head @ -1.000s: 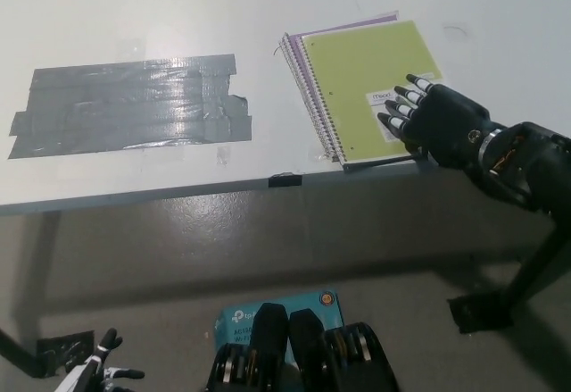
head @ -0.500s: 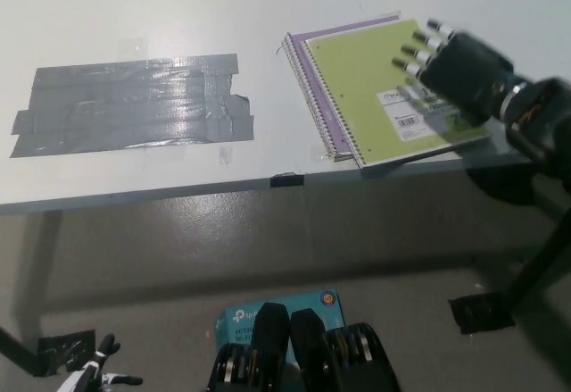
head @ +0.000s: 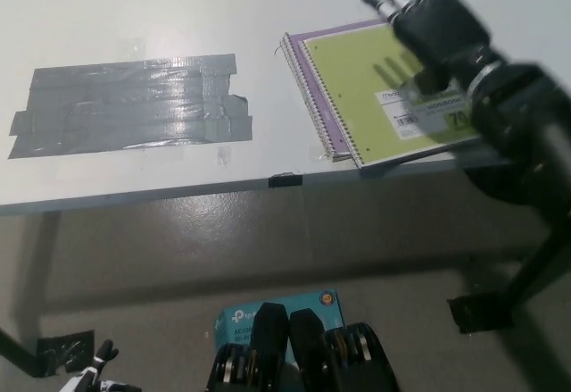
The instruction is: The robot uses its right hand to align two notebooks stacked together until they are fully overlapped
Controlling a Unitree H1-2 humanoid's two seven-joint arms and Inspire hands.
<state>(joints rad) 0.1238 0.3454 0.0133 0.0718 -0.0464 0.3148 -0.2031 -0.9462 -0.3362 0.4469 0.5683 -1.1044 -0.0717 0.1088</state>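
The black right hand (head: pixel 430 19) hovers over the far right part of the stack, fingers spread and extended, holding nothing, its palm above the far edge of the green notebook (head: pixel 379 84). That green notebook lies on top of the purple notebook (head: pixel 308 75) at the near right of the white table (head: pixel 134 8), close to the table's near edge. The job looks unfinished: a purple strip shows along the green cover's left side and far edge, so the two are near to overlapping but offset. What remains, I judge, is a nudge to square them. The white left hand (head: pixel 94 381) rests low at the near left, barely in view; whether it is open or closed can't be told. Grey tape (head: pixel 129 106) sits on the table to the left.
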